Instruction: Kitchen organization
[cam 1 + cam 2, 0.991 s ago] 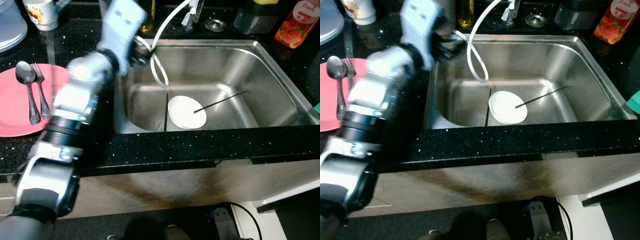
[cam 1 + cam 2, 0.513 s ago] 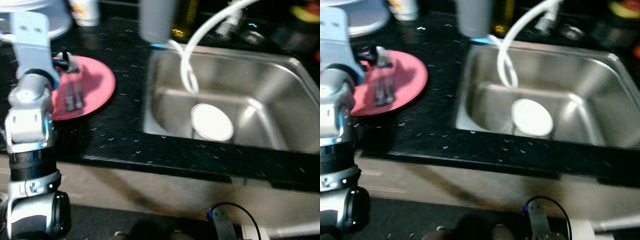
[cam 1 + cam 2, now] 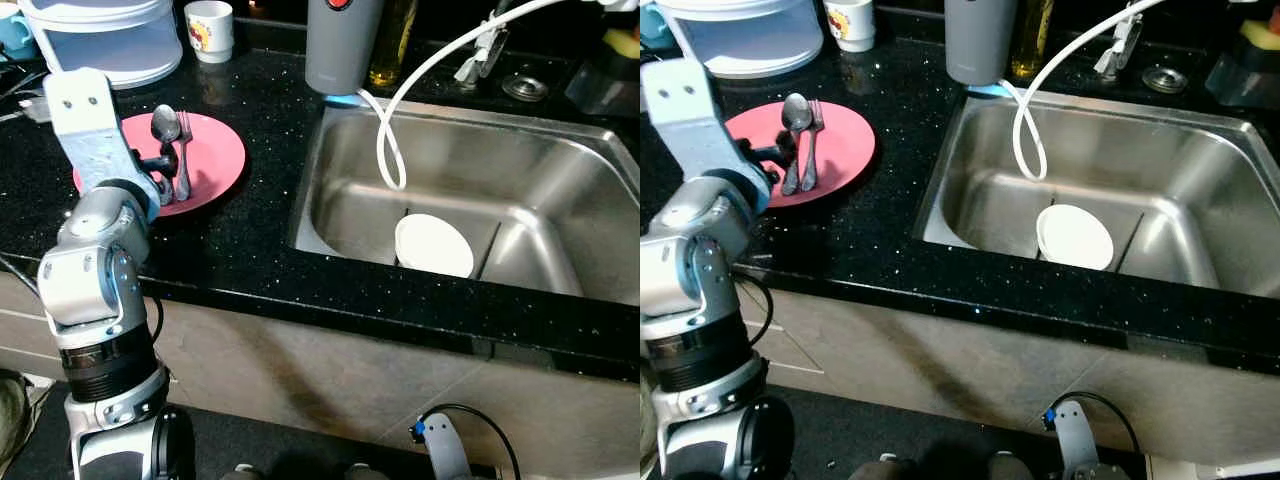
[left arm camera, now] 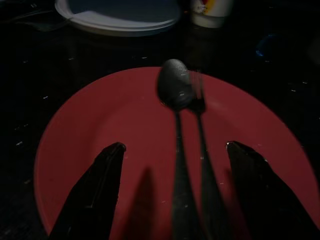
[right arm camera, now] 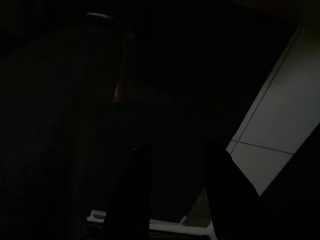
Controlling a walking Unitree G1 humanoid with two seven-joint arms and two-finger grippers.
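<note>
The left end effector [image 4: 172, 150] hangs over the pink plate [image 3: 215, 160], its arm hiding the plate's near left rim. The spoon [image 4: 175, 100] and fork [image 4: 200, 115] handles run off the wrist picture's edge. The right wrist view is too dark to read.

left arm: swings from the sink's left rim over to the pink plate [image 3: 215, 150] | left gripper [image 4: 172, 192]: now low over the plate, fingers spread either side of the spoon [image 4: 172, 92] and fork [image 4: 200, 115] handles | head camera: turns left, blur gone
</note>
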